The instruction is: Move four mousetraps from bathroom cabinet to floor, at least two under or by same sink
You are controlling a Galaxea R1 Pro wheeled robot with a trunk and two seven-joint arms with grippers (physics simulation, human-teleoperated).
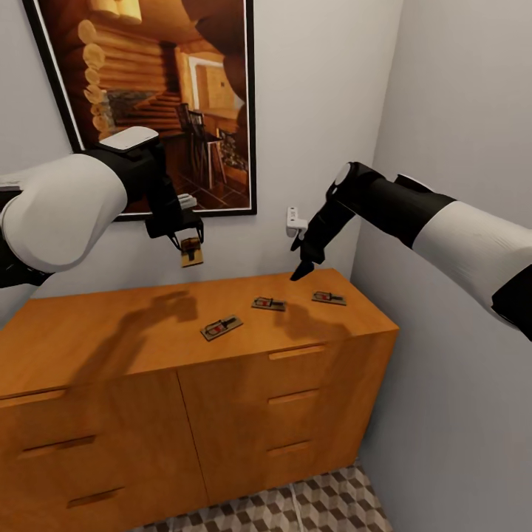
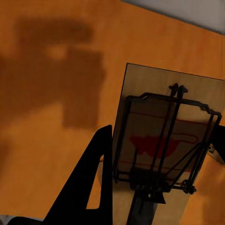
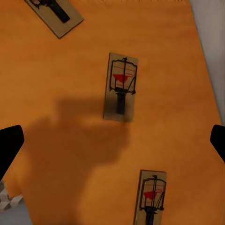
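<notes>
Head view, left jaws (image 1: pixel 191 246) clamped on one mousetrap (image 1: pixel 192 253) above cabinet (image 1: pixel 111 332), right jaws (image 1: pixel 302 270) apart over three mousetraps (image 1: pixel 269 304).

We observe the left arm reaching in from the left side of the head view, white upper segment and black forearm, wrist bent downward. The left gripper (image 1: pixel 191 247) points down, its fingers (image 2: pixel 91 183) clamped on a mousetrap (image 1: pixel 192 253) held in the air. The right arm extends from the right side, black forearm angled down and inward. The right gripper (image 1: pixel 301 271) points downward; in its wrist view the fingertips (image 3: pixel 8 143) stand wide apart, holding nothing.
</notes>
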